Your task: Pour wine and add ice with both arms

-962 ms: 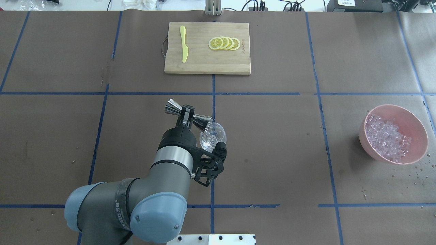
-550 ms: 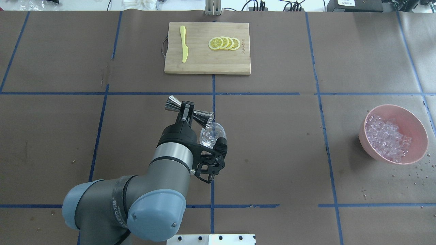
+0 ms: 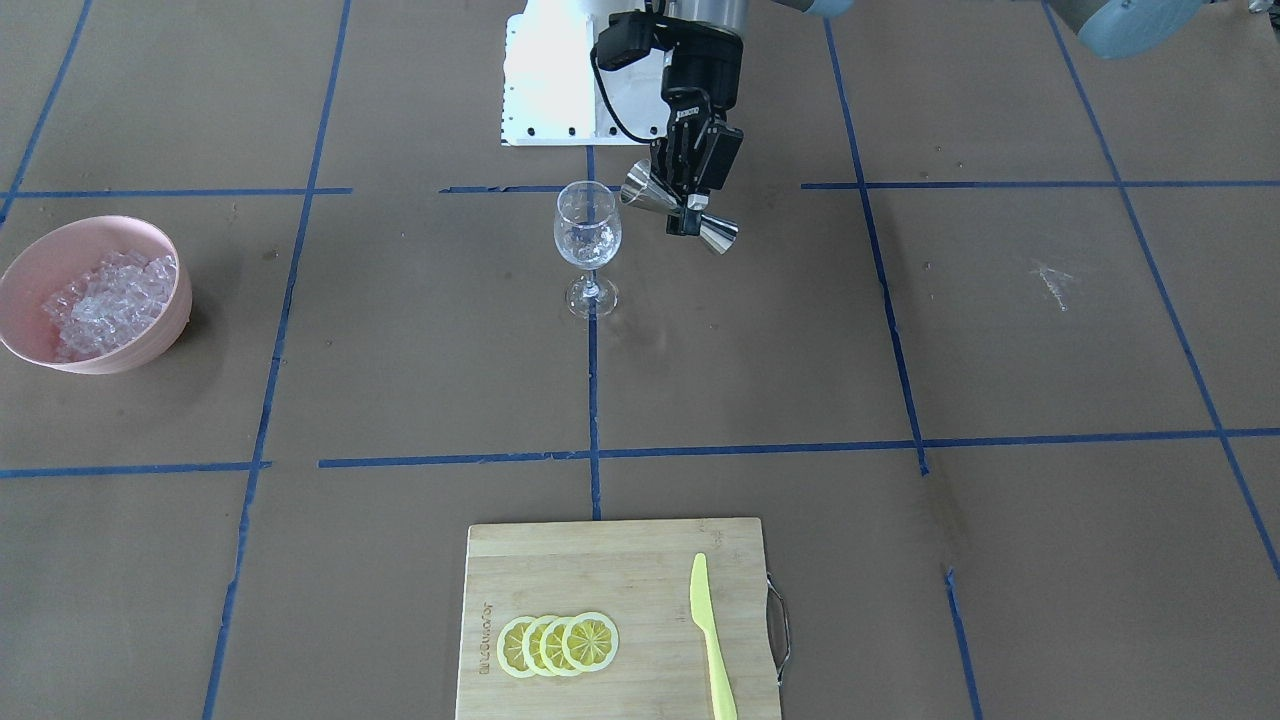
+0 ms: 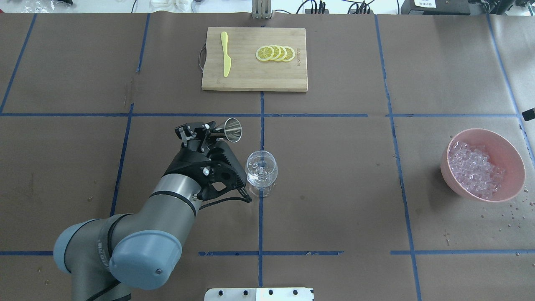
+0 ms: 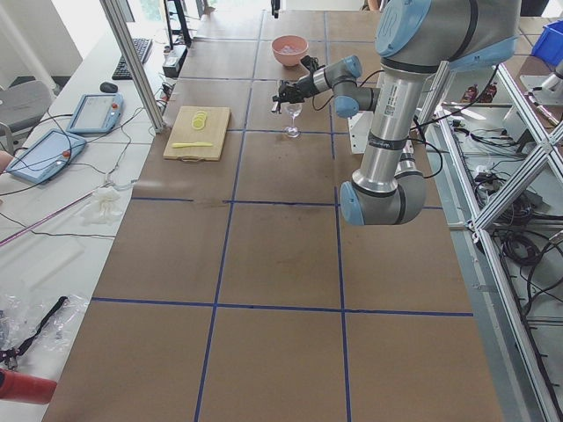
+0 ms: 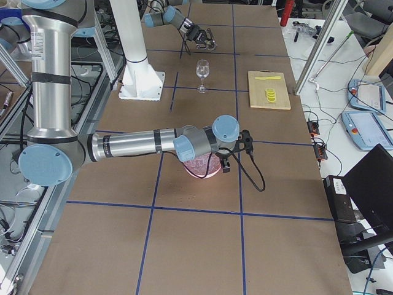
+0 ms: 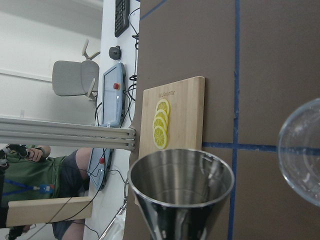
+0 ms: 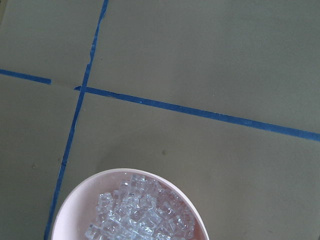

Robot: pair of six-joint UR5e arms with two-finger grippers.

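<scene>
My left gripper (image 4: 211, 133) is shut on the waist of a steel double-cone jigger (image 4: 232, 130), held on its side just left of and behind the wine glass (image 4: 261, 168). In the front view the gripper (image 3: 689, 207) holds the jigger (image 3: 640, 192) beside the glass (image 3: 588, 236). The glass stands upright with some clear contents low in its cup. The ice (image 4: 474, 169) fills a pink bowl (image 4: 512, 150) at the right. My right gripper (image 6: 235, 151) hovers over that bowl (image 6: 198, 170); I cannot tell whether it is open. The right wrist view shows the ice (image 8: 140, 215) below, no fingers.
A bamboo cutting board (image 4: 255, 79) lies at the table's far side with lemon slices (image 4: 276, 53) and a yellow plastic knife (image 4: 225, 54). Water drops (image 4: 512, 215) spot the paper near the bowl. The white base block (image 4: 259, 294) is at the near edge.
My left arm has swung left and turned its wrist. The jigger has left its tilted place over the glass's rim and now lies to the glass's back left.
</scene>
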